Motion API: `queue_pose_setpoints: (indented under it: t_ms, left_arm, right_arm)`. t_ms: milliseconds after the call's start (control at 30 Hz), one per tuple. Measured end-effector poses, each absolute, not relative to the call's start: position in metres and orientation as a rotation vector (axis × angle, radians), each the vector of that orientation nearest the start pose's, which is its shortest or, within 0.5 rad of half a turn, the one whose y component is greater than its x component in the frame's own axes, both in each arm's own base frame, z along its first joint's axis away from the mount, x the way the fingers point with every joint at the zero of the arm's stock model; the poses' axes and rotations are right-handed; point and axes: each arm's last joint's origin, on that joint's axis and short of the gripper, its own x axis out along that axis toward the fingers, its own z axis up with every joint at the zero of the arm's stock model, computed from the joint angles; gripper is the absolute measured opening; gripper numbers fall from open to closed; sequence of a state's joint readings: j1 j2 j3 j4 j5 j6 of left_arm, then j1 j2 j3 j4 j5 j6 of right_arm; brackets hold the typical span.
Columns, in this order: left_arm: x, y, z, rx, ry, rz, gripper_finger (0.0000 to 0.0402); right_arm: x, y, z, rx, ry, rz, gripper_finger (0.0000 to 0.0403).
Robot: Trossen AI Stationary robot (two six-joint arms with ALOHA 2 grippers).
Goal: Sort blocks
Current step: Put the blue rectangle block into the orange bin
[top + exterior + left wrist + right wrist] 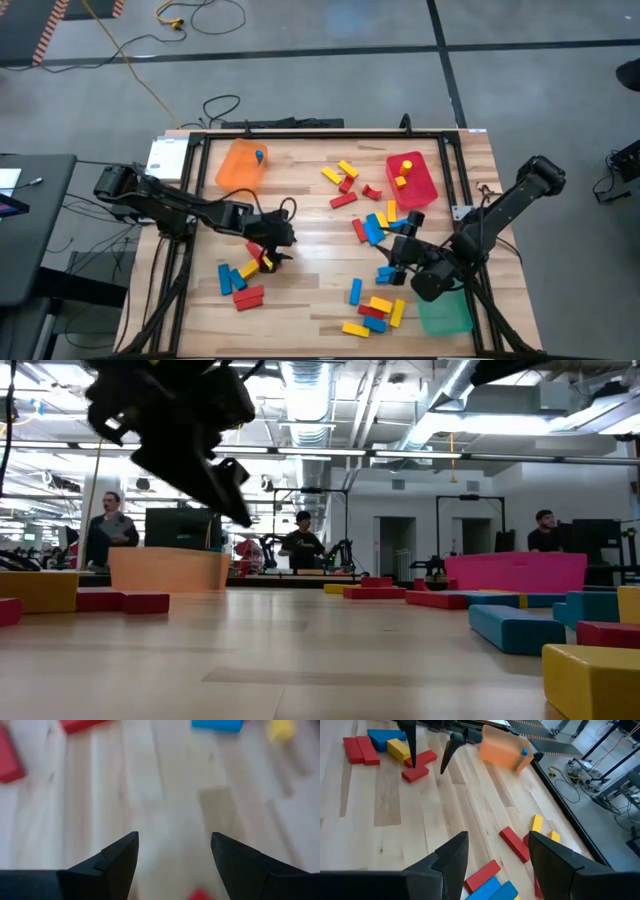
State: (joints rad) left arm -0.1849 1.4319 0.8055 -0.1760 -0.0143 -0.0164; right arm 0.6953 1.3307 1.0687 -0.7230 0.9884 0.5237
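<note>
Left end effector open above blocks

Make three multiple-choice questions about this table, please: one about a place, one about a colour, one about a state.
1. Where does the blue block that already left the pile lie?
A. on the floor
B. in the orange tray
C. on top of a cable

2. What colour are the things lying in the red tray?
A. yellow
B. blue
C. green

3. In what state is the left tool?
A. shut on a blue piece
B. shut on a tray's rim
C. open, gripping nothing

Answers:
1 B: the high view shows the blue block inside the orange tray, near its far edge.
2 A: two yellow blocks sit in the red tray.
3 C: in the left wrist view its fingers stand well apart, with nothing clamped between the tips.
</note>
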Motion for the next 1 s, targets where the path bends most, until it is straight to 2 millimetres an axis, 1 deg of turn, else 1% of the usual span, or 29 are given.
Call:
queue_pose_setpoints:
  t_ms: [167, 300, 533, 667, 833, 1000]
  left_arm:
    - [0.276, -0.071, 0.215, 0.172, 0.874, -0.14, 0.0245]
    - [0.267, -0.089, 0.221, 0.162, 0.96, -0.146, 0.0245]
    - [0.24, -0.115, 0.215, 0.113, 1.128, -0.095, 0.0245]
    - [0.225, -0.131, 0.213, 0.103, 1.186, -0.117, 0.0245]
    - [0.207, -0.147, 0.211, 0.079, 1.254, -0.096, 0.0245]
    - [0.19, -0.163, 0.21, 0.087, 1.288, -0.106, 0.0233]
  right_arm:
    - [0.207, 0.149, 0.285, -0.221, 0.57, -0.383, 0.0221]
    - [0.205, 0.151, 0.283, -0.194, 0.593, -0.363, 0.0221]
    - [0.2, 0.157, 0.282, -0.17, 0.613, -0.317, 0.0221]
    - [0.199, 0.158, 0.282, -0.17, 0.613, -0.311, 0.0221]
    - [0.199, 0.158, 0.282, -0.178, 0.615, -0.31, 0.0221]
    - [0.2, 0.158, 0.282, -0.181, 0.616, -0.312, 0.0221]
